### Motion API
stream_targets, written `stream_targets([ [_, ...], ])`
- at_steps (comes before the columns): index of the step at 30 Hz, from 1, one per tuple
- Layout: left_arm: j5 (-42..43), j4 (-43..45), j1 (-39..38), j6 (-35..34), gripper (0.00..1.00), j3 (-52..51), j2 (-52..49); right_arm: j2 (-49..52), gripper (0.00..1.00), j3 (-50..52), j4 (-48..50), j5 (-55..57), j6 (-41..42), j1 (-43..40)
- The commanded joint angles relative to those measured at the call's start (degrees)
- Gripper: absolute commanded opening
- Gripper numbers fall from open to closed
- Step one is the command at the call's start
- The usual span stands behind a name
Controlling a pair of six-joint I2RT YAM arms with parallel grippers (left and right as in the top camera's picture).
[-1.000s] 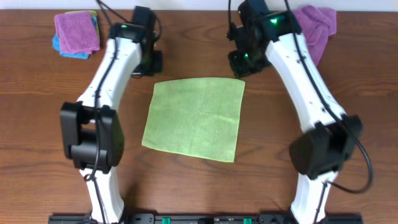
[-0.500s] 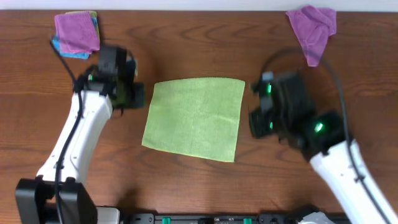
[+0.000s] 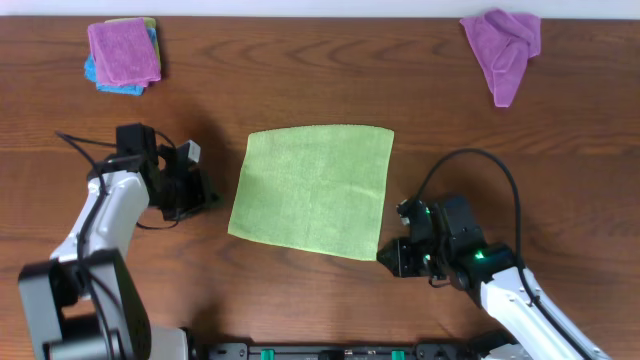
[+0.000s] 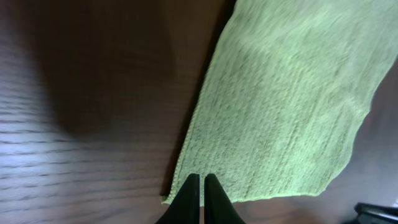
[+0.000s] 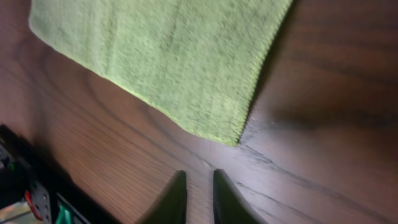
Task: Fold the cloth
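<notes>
The lime-green cloth point(image 3: 312, 190) lies flat and unfolded in the middle of the wooden table point(image 3: 300, 80), all four corners spread out. The left gripper point(image 4: 200, 186) is just beside the cloth's near left corner. Its two fingers are pressed almost together, with only a thin slit between them, and they hold nothing. The right gripper point(image 5: 199, 183) is near the cloth's near right corner, over bare wood. Its fingers stand a little apart and are empty. At the far left, a purple cloth point(image 3: 123, 50) lies on a blue cloth point(image 3: 112, 86). Another purple cloth point(image 3: 503, 50) lies crumpled at the far right.
</notes>
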State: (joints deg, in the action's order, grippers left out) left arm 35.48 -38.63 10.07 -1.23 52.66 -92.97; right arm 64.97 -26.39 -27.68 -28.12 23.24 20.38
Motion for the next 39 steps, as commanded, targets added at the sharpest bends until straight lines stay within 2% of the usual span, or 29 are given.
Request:
stream_targets([
  [1,2.3,0.5,0.1,1.6,0.19,-0.3,-3.2,-0.5,0.27,2.1,1.2,-3.5,-0.1,-2.1],
  [2,2.4,0.6,0.1,2.0,0.24,-0.3,-4.2,-0.5,0.29,2.7,1.6,-3.6,-0.2,-2.7],
  [5,3.2,0.4,0.1,2.6,0.3,-0.3,-6.6,-0.5,0.34,4.6,3.2,-3.6,-1.0,-4.0],
  [10,5.1,-0.1,0.1,3.8,0.3,-0.3,-8.9,-0.5,0.45,7.3,7.0,-3.5,-1.1,-5.9],
  [13,5.0,-0.5,0.1,4.1,0.35,-0.5,-9.0,-0.3,0.52,8.5,10.1,-3.2,-1.0,-5.9],
  [20,5.0,-0.4,0.1,4.3,0.41,-0.9,-11.5,6.2,0.54,10.2,18.5,-3.2,-1.0,-5.8],
  [28,5.0,-2.8,0.1,4.8,0.4,-0.9,-12.7,15.2,0.54,10.2,25.1,-3.9,0.5,-5.8],
  [39,6.6,-3.9,0.0,4.9,0.38,-0.9,-12.7,18.1,0.53,10.2,26.9,-4.7,1.2,-5.7],
])
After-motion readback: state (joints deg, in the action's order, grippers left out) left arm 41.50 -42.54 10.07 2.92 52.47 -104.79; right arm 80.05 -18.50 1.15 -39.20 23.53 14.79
